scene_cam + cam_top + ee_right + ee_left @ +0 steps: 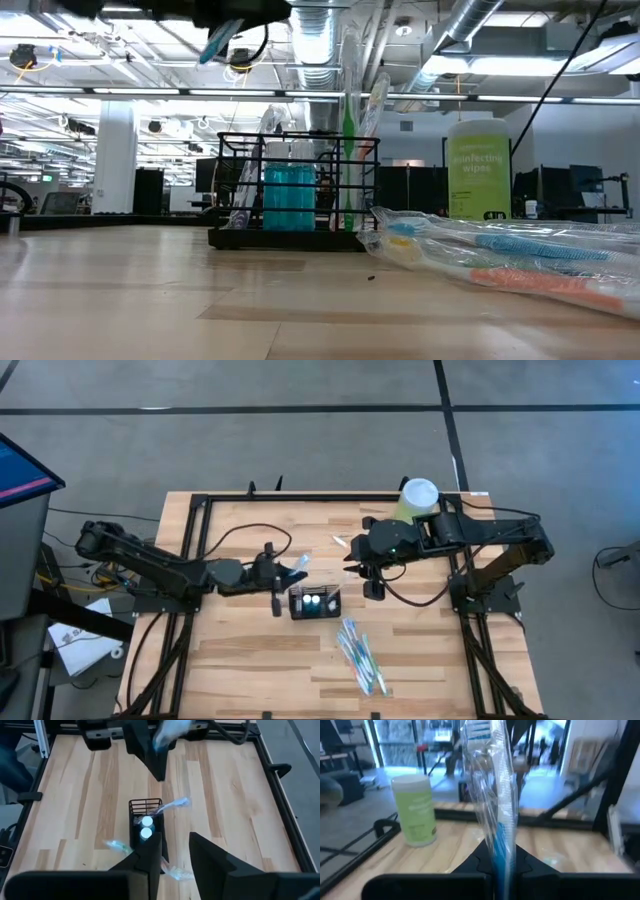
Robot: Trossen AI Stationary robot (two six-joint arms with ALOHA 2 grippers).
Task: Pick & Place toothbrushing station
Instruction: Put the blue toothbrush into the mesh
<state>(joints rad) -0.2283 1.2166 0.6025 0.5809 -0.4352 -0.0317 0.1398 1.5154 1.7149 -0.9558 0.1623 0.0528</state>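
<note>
My left jaws (291, 568) are clamped shut on a wrapped toothbrush (497, 805) — blue handle, clear crinkled wrapper — held in the air just left of the toothbrushing station (315, 602). That station, a small black wire-mesh holder, stands on the wooden desk (240, 660) near its middle, between my two arms. Inside it are two teal bottles with white caps (143, 827) side by side, and wrapped toothbrushes stand upright in it, one of them green (349, 160).

My right jaws (375, 582) hang above the desk just right of the station, fingers (150, 857) parted by a modest gap with nothing between them.

A loose bunch of wrapped toothbrushes (361, 656) lies flat on the desk in front of the station, toward my right side. A pale-green canister of disinfecting wipes (415, 500) with a white lid stands at the far edge, beside my right arm.
</note>
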